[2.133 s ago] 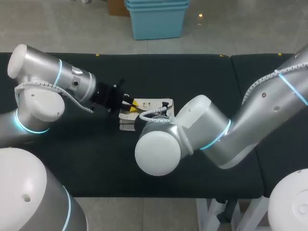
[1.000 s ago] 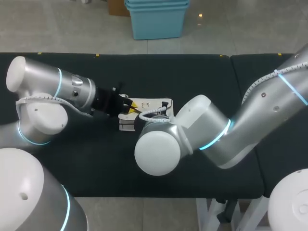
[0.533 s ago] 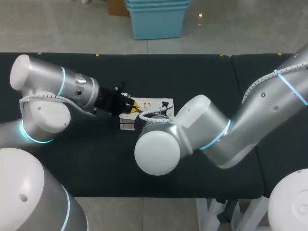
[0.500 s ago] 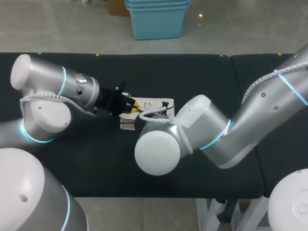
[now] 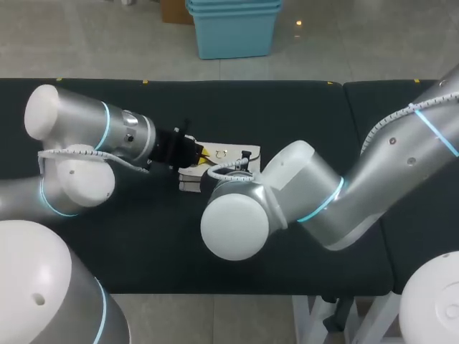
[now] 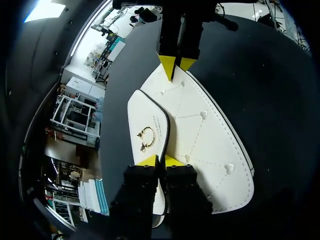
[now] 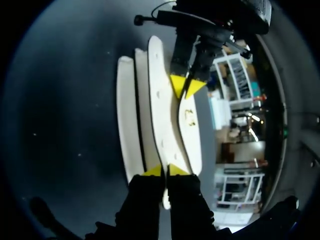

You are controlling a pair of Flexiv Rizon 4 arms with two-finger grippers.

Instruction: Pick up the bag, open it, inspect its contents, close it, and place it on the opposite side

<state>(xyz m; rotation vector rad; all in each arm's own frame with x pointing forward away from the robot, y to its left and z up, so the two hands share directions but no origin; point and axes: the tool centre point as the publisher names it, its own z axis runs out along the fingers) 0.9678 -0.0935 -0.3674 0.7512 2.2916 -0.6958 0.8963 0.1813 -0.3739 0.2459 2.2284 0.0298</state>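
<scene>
1. The white bag [image 5: 228,153] lies about mid-tabletop [image 5: 301,115], a little left of centre and between the two arms. In that spot either arm can reach an end of it.
2. The left end effector [image 6: 160,161] comes in low from the left. Its yellow tips are drawn narrow and pinch the dark-trimmed edge of the flap [image 6: 145,117] from both sides. The grip sits on the rim rather than the body, which I judge lets the flap be peeled away while the rest of the bag stays down.
3. The right end effector [image 7: 163,171] meets the bag from the opposite end. Its fingers are likewise close together and clamp a white panel edge. In the head view it is hidden under its own wrist, so the hold shows only in the wrist views.
4. The two end effectors face each other along the bag's length with the gold ring clasp [image 6: 146,138] between them. One probably anchors the bag while the other lifts.
5. In the right wrist view the bag's layers fan apart slightly, with the flap standing off from the panels behind it. This looks like the opening step, early on, with inspecting, closing and moving across not yet done.
6. The main risk is that the thin edge slips out of a pinch, or that the whole bag drags across the tabletop instead of opening.
</scene>
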